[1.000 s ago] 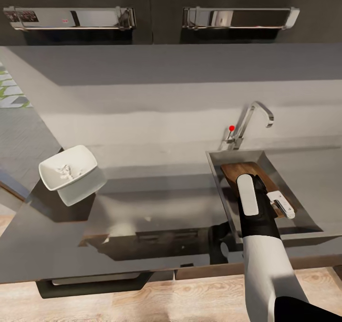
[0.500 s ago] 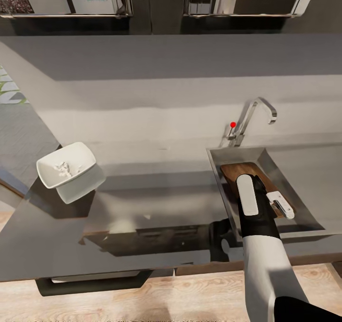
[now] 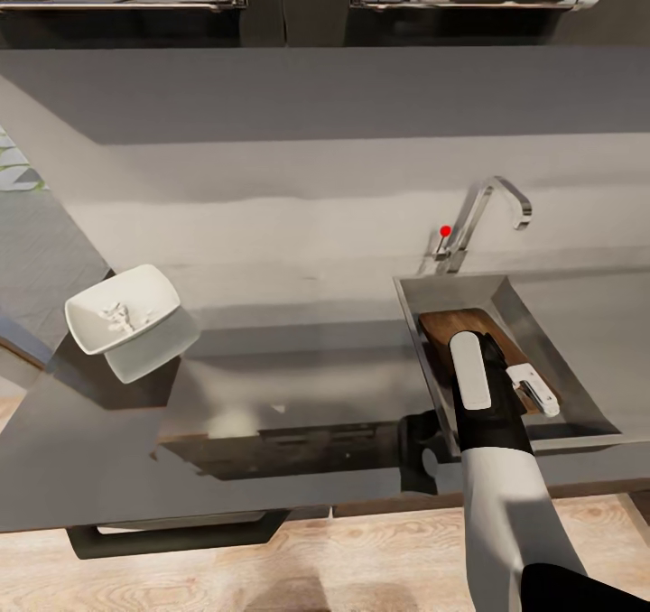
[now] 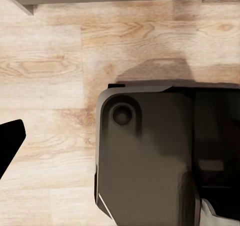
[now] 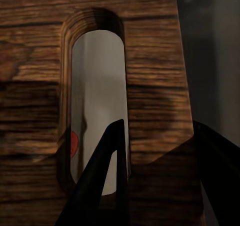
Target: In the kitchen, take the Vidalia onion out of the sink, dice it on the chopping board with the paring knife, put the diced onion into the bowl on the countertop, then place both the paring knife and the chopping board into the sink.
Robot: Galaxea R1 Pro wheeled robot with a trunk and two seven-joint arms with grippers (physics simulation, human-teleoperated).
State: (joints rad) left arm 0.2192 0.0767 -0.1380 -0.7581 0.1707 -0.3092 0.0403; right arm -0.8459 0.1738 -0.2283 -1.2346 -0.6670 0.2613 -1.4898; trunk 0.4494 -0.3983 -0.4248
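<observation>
Dark-brown wood of the chopping board (image 3: pixel 459 325) lay inside the sink (image 3: pixel 578 386), its long axis running from the faucet (image 3: pixel 487 210) end toward the near rim, slanting a little to your right as it came nearer. Your right arm (image 3: pixel 498 495) covered the near half of it, reaching down into the basin from the front edge of the bench (image 3: pixel 298 305).

Right wrist view: the board (image 5: pixel 150 86) was close up, grain running across the handle hole (image 5: pixel 97 101). The slot's long axis lined up with the way the right claw (image 5: pixel 160 186) pointed. One dark finger (image 5: pixel 107 176) sat in the slot, the other (image 5: pixel 220 161) off the board's outer edge, so the pair straddled the strip of wood beside the hole. You could not tell from this whether they pinched it or stood slack. A red spot (image 5: pixel 73 143) showed through the slot.

Bowl (image 3: pixel 122 310): white, squarish, on the bench well to the left of the sink, pale bits inside, its reflection just below it on the glossy slab.

Red knob (image 3: pixel 445 230) stood at the faucet base, behind the basin's far corner.

Left wrist view: wooden floor (image 4: pixel 50 61) and a dark part of the robot's body (image 4: pixel 150 156). One black fingertip (image 4: pixel 10 141) showed at the edge; the left claw's state could not be told.
</observation>
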